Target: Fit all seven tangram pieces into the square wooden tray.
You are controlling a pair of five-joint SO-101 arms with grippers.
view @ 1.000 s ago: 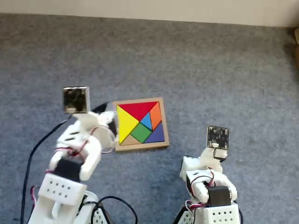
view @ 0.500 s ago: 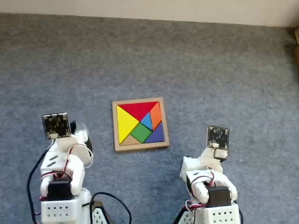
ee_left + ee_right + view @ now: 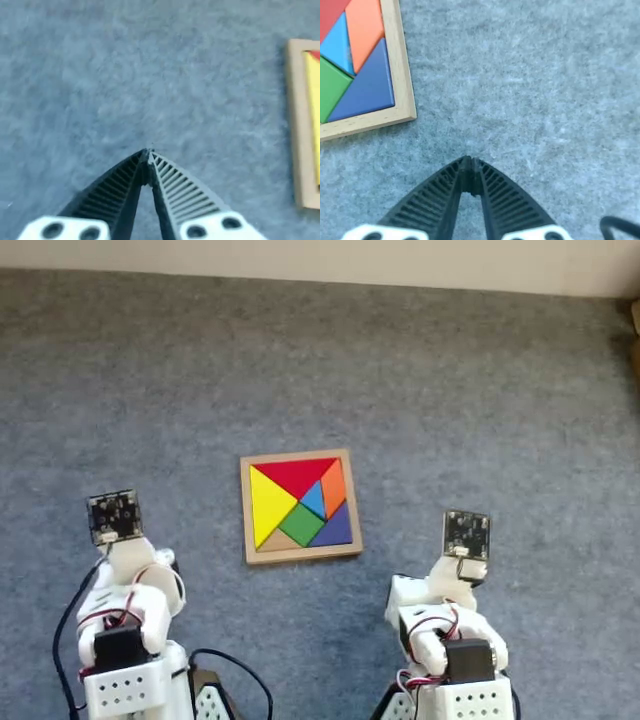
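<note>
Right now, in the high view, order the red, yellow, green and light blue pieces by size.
1. Red triangle and yellow triangle: they look alike, so no ranking between them.
2. Green square.
3. Light blue triangle, smallest.

Both arms sit folded low over their bases, side by side. On the left arm the elbow is bent and the wrist tipped down, with the left camera board on top at the front. The left gripper is closed: its black ribbed fingers meet at the tips in a narrow wedge pointing forward and down. The right arm has the same folded pose, with the right camera board on top at the front. The right gripper is closed too, tips touching. White mounts with screw holes sit at each gripper's base.
</note>
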